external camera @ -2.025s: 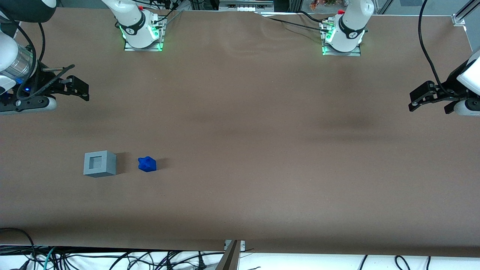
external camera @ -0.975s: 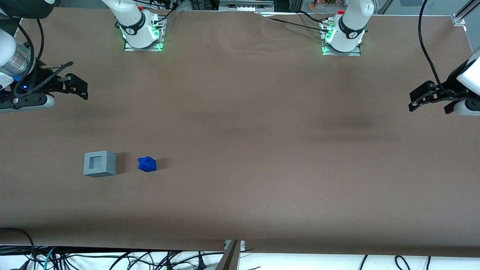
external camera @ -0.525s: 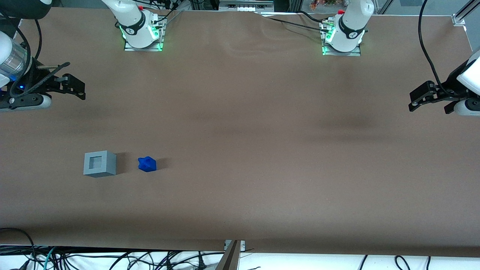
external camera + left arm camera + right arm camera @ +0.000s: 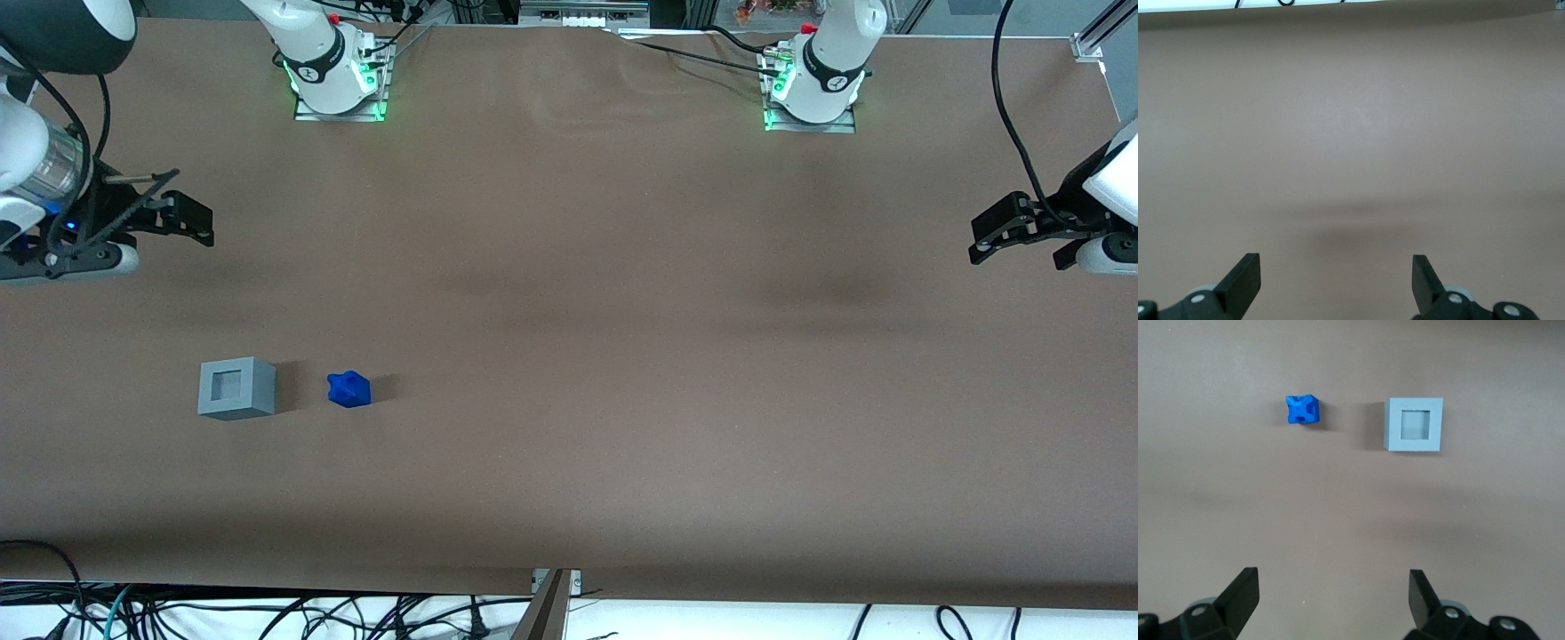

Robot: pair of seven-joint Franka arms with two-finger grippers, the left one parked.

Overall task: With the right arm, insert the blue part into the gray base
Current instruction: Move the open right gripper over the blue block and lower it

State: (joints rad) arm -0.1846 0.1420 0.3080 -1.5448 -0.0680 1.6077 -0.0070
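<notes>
Shifted slightly, spread jaws well apart from blue part

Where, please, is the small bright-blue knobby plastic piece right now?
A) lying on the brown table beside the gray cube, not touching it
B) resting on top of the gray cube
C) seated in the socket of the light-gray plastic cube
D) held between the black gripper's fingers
A: the blue part lies on the table beside the gray base with a gap between them, while the open, empty gripper hangs farther from the front camera.

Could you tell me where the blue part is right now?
The blue part lies on the table beside the gray base, apart from it; the open tool hovers farther from the front camera.
</notes>
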